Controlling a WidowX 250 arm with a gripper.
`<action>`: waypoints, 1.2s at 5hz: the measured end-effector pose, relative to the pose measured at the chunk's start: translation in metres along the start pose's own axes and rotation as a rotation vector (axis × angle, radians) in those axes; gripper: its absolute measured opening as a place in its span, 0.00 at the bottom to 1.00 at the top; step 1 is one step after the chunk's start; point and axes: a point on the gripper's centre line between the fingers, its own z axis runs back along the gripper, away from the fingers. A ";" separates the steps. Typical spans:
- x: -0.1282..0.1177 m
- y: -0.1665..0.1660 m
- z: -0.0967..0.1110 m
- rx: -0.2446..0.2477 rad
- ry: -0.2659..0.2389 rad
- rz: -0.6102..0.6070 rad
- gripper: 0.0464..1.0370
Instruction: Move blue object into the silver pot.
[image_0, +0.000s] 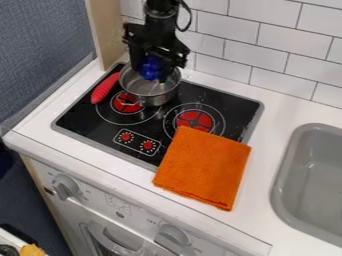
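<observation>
Claw grips blue object over silver pot; long axis roughly upright, pointing down.

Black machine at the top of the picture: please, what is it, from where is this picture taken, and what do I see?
It is a robot arm. Its gripper holds a blue object over the silver pot. A fixed camera looks down at a slant. The pot stands on a black stovetop; a long red thing is beside it. A folded orange cloth lies partly on the stovetop, partly on the white counter. At right is a grey sink.
</observation>
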 end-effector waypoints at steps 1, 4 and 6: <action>0.000 0.009 -0.002 0.009 0.010 0.011 0.69; -0.006 -0.005 -0.005 -0.070 0.031 -0.024 0.97; -0.020 -0.037 0.034 -0.301 -0.030 -0.088 0.96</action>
